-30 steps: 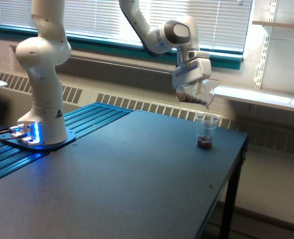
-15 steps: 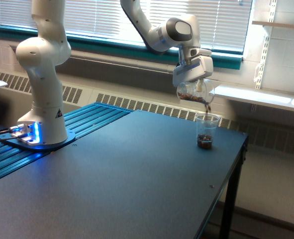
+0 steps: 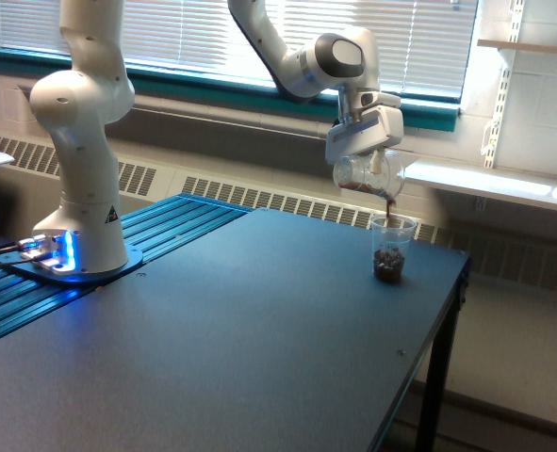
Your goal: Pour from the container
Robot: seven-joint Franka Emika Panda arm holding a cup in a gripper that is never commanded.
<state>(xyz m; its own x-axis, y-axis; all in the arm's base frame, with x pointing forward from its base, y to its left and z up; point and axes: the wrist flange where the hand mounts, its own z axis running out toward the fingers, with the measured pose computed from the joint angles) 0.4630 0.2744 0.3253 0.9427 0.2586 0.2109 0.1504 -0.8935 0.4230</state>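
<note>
My gripper (image 3: 369,162) is shut on the container (image 3: 365,175), a clear rounded plastic jar held tipped on its side, mouth toward the exterior view's right. Brown granular bits lie along its lower side and spill from the mouth in a thin stream (image 3: 390,205). Directly below stands the smaller ribbed clear cup (image 3: 391,248), upright on the dark table (image 3: 259,339) near its far right corner. A layer of brown bits fills that cup's lower part.
The arm's white base (image 3: 78,141) stands on a blue-lit mount at the exterior view's left. The table's right edge (image 3: 438,348) drops off close beside the cup. A radiator and a windowsill run behind the table.
The container has tilted further over. Its brown bits have shifted toward the mouth and now stream down into the small cup, where the brown layer has risen.
</note>
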